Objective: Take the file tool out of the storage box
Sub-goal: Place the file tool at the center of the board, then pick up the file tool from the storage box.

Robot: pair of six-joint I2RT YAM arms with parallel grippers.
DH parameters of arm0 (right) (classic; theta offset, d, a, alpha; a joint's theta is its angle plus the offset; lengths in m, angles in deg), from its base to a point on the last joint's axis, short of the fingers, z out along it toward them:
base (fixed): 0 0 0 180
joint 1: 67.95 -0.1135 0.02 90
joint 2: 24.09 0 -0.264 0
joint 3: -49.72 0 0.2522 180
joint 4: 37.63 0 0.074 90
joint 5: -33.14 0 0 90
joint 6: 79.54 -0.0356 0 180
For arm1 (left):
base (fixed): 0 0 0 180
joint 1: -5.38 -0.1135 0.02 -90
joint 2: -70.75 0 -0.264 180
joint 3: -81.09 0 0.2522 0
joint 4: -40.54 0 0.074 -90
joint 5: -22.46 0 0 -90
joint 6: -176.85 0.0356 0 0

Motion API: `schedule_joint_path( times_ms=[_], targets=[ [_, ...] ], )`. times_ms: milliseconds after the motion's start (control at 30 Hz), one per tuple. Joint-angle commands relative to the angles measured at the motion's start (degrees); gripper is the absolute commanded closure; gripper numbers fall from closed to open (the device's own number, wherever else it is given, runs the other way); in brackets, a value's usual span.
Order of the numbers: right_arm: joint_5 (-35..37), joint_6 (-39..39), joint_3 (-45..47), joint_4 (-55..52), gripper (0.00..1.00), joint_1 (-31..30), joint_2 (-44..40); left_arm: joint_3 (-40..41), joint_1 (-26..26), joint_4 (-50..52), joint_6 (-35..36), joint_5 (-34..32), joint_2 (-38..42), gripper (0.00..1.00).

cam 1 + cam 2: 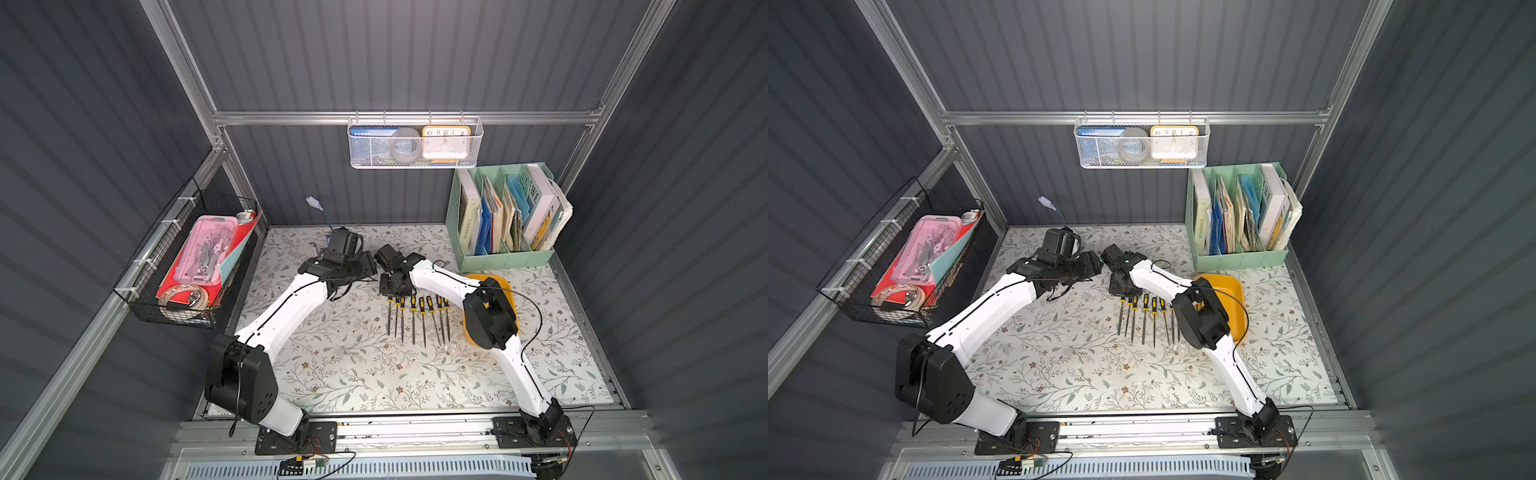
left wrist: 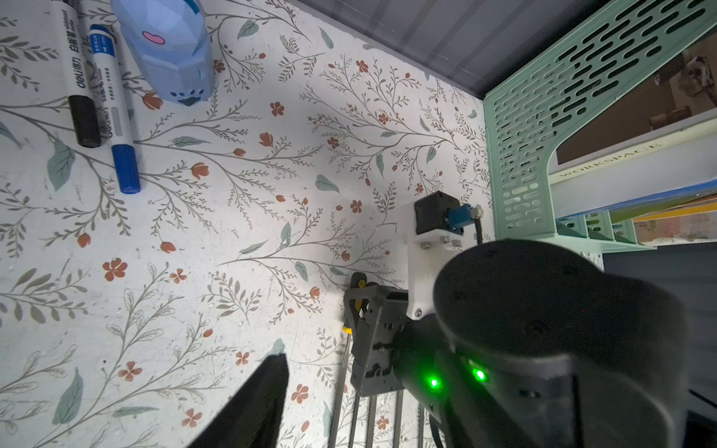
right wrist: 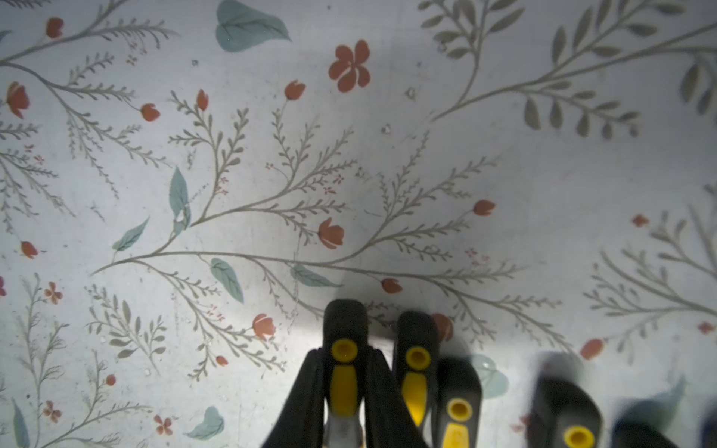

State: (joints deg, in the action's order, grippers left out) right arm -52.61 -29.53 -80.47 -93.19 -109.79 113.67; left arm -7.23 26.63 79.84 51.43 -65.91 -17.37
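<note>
Right gripper (image 3: 344,355) clamped on black-and-yellow handle of slim metal file (image 3: 344,322), the end one of the row. Counted: at least seven files (image 1: 422,306) side by side on floral mat (image 1: 353,365), outside the one shallow mustard-yellow plastic tray (image 1: 1227,283), just beside it. Tray partly hidden under right arm's elbow. Left gripper (image 1: 368,266): one finger (image 2: 267,395) visible, jaw state unreadable. Two markers (image 2: 116,116) on mat nearby.
</note>
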Motion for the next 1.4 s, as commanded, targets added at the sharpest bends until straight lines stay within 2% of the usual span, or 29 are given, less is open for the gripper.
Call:
schedule_joint_path(
  times_ms=[0, 167, 433, 633, 767, 1000, 1167, 1267, 1367],
  targets=[
    [0.10, 0.51, -1.08, -2.67, 0.87, -0.79, 1.33, 0.27, 0.11, -1.54, 0.51, 1.01, 0.84, 0.34],
    [0.10, 0.57, -1.33, -2.81, 0.75, -0.75, 1.28, 0.25, 0.08, -1.53, 0.46, 1.01, 0.88, 0.34],
    [0.04, 2.19, -5.26, -2.32, 0.66, -0.61, -1.50, -1.36, 0.10, -0.86, 0.83, 0.79, 0.41, 0.34],
    [2.72, 4.48, -5.38, -3.99, 0.63, 1.40, -9.47, -3.53, 0.05, -0.15, 1.58, 0.57, -0.62, 0.33],
    [6.25, 6.48, 4.58, -4.01, 0.63, 5.88, -20.13, -4.29, 0.05, -0.23, 1.86, 0.73, -1.15, 0.33],
    [6.29, 7.35, 30.99, 0.95, 0.63, 20.45, -38.60, -5.02, 0.10, -1.51, 2.24, 2.18, -2.79, 0.33],
    [-0.98, 9.64, 36.69, 0.07, 0.64, 29.62, -39.14, -6.03, 0.09, -2.19, 2.37, 3.33, -4.11, 0.32],
    [-4.95, 11.21, 36.05, -1.15, 0.64, 32.29, -35.78, -5.99, 0.09, -2.38, 2.41, 3.71, -4.72, 0.32],
    [-5.28, 12.93, 35.09, -1.26, 0.63, 32.95, -32.26, -7.93, 0.06, -3.21, 2.27, 4.22, -5.02, 0.32]
  ],
)
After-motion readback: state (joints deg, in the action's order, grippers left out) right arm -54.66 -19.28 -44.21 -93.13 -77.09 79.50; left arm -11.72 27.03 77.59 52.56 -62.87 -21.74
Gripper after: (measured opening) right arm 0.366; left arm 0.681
